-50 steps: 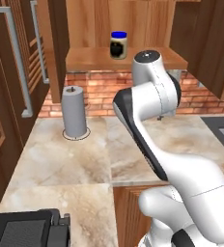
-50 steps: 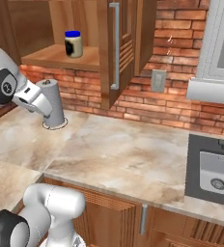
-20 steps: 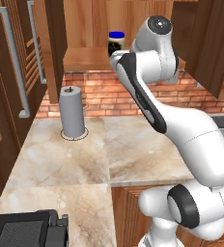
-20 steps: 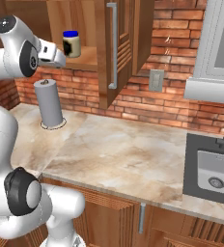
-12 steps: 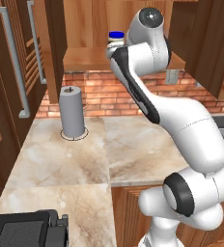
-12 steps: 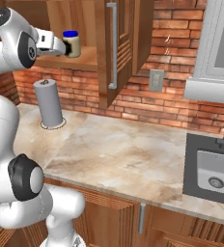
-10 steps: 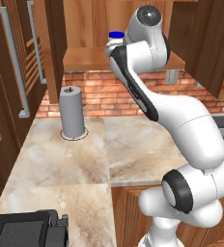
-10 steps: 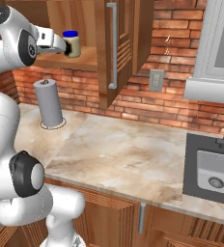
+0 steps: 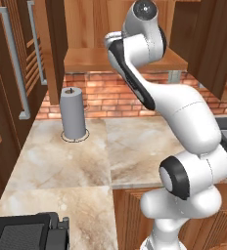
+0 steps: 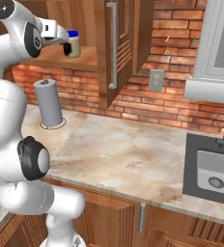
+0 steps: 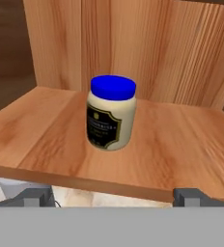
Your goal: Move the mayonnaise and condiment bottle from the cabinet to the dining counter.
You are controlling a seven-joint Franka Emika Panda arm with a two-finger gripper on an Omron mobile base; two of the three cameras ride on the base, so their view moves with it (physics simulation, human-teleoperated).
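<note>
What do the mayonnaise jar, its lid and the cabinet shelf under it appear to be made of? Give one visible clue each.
Mayonnaise jar: probably glass or plastic, smooth cream sides with a dark label. Lid: likely plastic, plain glossy blue. Cabinet shelf: wood, warm brown with visible grain lines.

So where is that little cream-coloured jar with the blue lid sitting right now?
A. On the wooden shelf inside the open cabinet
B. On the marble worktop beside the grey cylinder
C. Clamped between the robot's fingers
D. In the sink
A. The cream-coloured jar with the blue lid stands upright on the wooden shelf of the cabinet, and the open gripper is short of it, not touching.
</note>
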